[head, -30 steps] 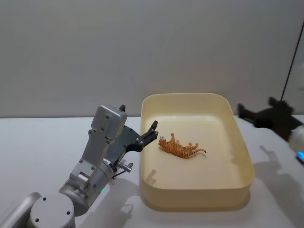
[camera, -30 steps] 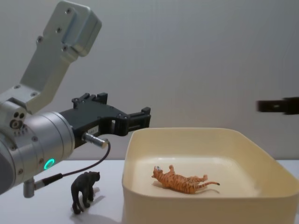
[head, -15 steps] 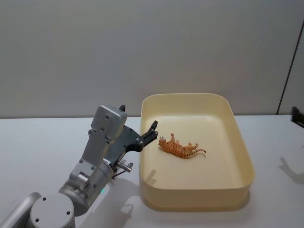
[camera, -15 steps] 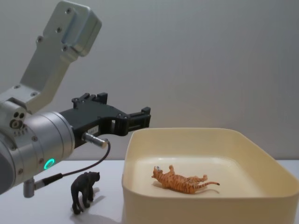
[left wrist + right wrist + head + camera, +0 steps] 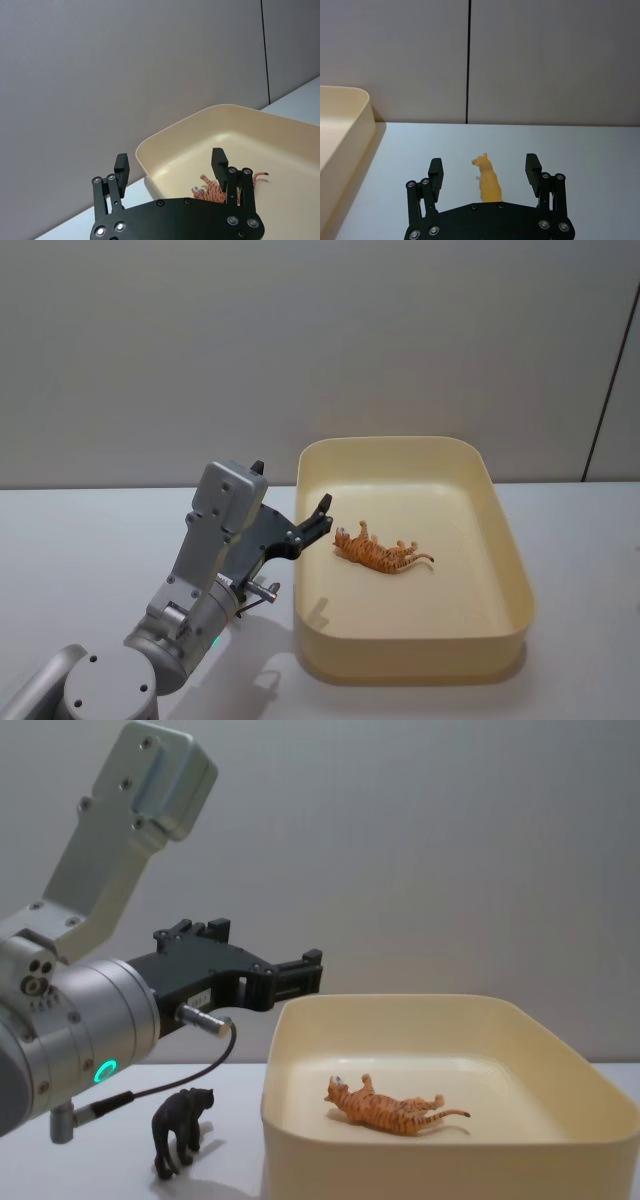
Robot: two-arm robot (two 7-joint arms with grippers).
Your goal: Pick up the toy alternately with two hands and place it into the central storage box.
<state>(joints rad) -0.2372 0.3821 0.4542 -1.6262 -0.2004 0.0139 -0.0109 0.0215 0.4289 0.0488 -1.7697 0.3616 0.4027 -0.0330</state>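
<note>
The central storage box (image 5: 515, 575), a cream-yellow tub, stands on the white table with an orange striped tiger toy (image 5: 383, 552) lying on its side inside. My left gripper (image 5: 295, 508) hangs open and empty over the tub's left rim; in the left wrist view (image 5: 170, 162) one finger is above the tiger (image 5: 212, 189), the other outside the tub. A black animal toy (image 5: 181, 1128) stands on the table under the left arm. In the right wrist view my right gripper (image 5: 484, 167) is open, low over the table, with a yellow animal toy (image 5: 488, 181) standing between its fingers, untouched.
The tub's corner (image 5: 347, 125) lies well to one side of the right gripper, with bare table between. A grey wall closes the back of the table. The left arm's silver wrist with green ring light (image 5: 80, 1060) looms large at the chest view's left.
The right arm, seen at the right edge a second ago, has drawn off to the right and left the head and chest views. The left arm and the toys have not moved.
</note>
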